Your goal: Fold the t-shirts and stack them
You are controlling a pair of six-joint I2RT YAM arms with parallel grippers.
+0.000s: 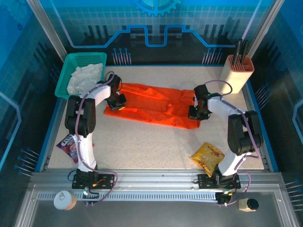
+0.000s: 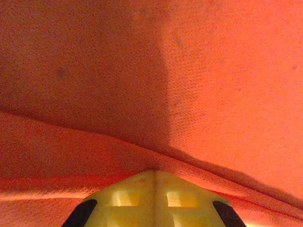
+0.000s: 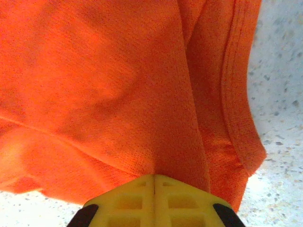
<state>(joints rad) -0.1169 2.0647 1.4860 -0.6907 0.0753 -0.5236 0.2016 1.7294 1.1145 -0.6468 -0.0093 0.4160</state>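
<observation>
**What lies on the speckled table**

The table (image 1: 156,142) carries an orange t-shirt (image 1: 151,106) across its middle, a green basket (image 1: 64,78) far left, a beige holder (image 1: 235,75) far right, a yellow packet (image 1: 207,158) near right and a purple packet (image 1: 70,144) near left.

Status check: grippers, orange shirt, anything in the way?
Left gripper shut on orange t-shirt, left end. Right gripper shut on its right end. White t-shirt in green basket. Snack packet lies apart.
</observation>
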